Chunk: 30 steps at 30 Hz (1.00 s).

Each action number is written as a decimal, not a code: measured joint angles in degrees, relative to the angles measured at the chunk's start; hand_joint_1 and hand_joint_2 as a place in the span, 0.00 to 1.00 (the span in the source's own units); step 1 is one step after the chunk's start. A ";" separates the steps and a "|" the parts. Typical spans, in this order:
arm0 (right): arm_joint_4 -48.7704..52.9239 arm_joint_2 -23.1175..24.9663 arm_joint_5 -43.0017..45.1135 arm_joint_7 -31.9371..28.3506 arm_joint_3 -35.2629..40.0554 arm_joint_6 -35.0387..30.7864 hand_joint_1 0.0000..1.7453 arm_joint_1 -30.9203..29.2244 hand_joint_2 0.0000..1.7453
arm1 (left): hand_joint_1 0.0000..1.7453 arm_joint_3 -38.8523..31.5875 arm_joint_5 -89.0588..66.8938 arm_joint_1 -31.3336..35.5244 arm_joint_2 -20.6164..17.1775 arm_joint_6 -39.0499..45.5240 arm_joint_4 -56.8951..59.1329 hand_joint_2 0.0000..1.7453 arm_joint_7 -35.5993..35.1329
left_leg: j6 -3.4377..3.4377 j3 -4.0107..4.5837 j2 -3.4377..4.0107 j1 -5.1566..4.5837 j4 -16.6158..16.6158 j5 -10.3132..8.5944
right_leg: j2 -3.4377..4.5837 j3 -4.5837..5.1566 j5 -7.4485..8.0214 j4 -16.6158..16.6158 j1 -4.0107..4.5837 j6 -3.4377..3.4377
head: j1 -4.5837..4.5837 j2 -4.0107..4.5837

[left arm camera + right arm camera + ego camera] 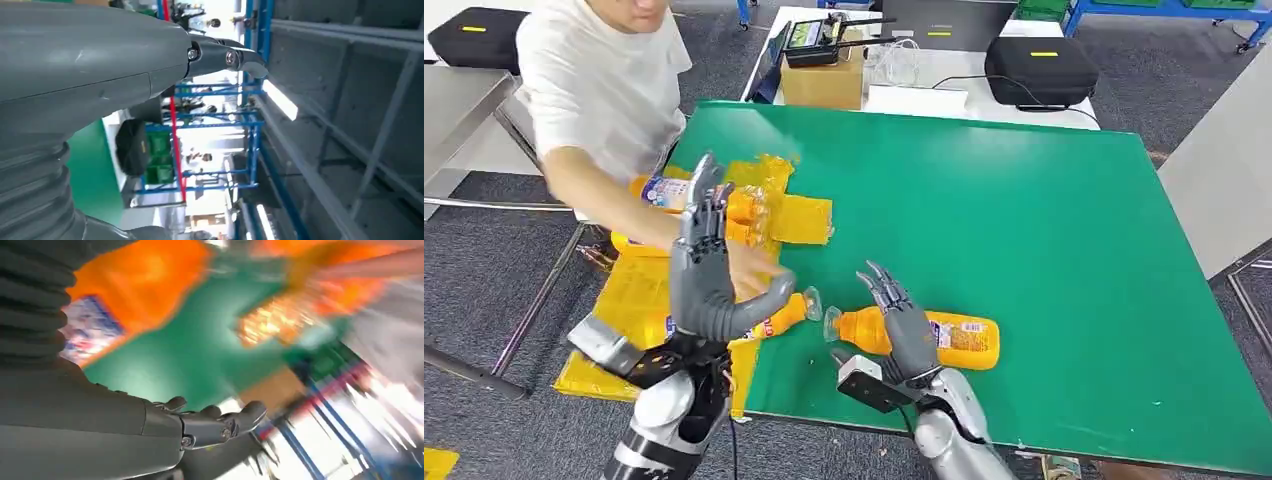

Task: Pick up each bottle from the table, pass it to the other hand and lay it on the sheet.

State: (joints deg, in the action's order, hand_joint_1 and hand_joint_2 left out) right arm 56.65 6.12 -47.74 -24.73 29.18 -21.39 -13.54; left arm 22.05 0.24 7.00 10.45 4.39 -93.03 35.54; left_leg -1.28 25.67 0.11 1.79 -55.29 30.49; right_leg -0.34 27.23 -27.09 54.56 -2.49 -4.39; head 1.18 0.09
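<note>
An orange bottle (964, 338) lies on its side on the green table (1024, 220), cap toward the yellow sheet (639, 290). My right hand (896, 322) hovers over its neck end, fingers spread and holding nothing. In the blurred right wrist view the same bottle (140, 285) lies beyond my right hand (215, 422). My left hand (709, 265) stands raised over the sheet's edge, fingers up, thumb out, empty. A second bottle (782, 315) lies just behind its thumb at the sheet's edge. A third bottle (664, 192) rests on the sheet farther back. My left hand (215, 55) points at the room.
A person in a white shirt stands at the table's left, one arm (594, 190) reaching across the sheet, the hand (749, 272) close behind my left hand. A cardboard box (824, 80) and a black case (1039, 65) sit on the white table behind.
</note>
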 measured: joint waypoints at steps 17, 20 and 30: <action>6.89 -17.61 -17.87 15.31 -0.33 11.32 0.00 0.48 1.00 | 0.00 -4.39 -2.51 -6.68 0.02 1.22 -6.81 1.00 1.66 | 0.01 -0.04 0.01 -0.03 0.00 0.01 | 0.04 0.02 0.00 -0.02 -0.04 0.00 | 0.02 0.00; 7.43 -18.29 -18.00 15.47 -0.33 11.40 0.00 0.53 1.00 | 0.00 -4.54 -2.51 -6.75 0.04 1.22 -6.81 1.00 1.68 | 0.01 -0.03 0.00 -0.03 0.00 0.01 | 0.04 0.02 0.00 -0.01 -0.04 0.00 | 0.02 0.00; 9.16 -20.32 -22.26 18.85 0.15 13.13 0.00 -0.10 1.00 | 0.00 -5.53 -2.93 -7.38 0.11 1.44 -6.81 1.00 1.79 | 0.01 0.00 -0.01 -0.04 0.00 0.01 | 0.03 0.02 0.00 -0.02 -0.06 0.00 | 0.00 0.00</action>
State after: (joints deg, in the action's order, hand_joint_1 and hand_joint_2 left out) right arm 65.81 -14.21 -70.00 -5.88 29.33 -8.26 -13.65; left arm 16.52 -2.69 -0.38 10.56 5.84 -99.84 37.33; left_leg -1.26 25.67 0.10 1.74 -55.30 30.50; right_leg -0.31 27.26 -27.08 54.53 -2.56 -4.40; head 1.18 0.09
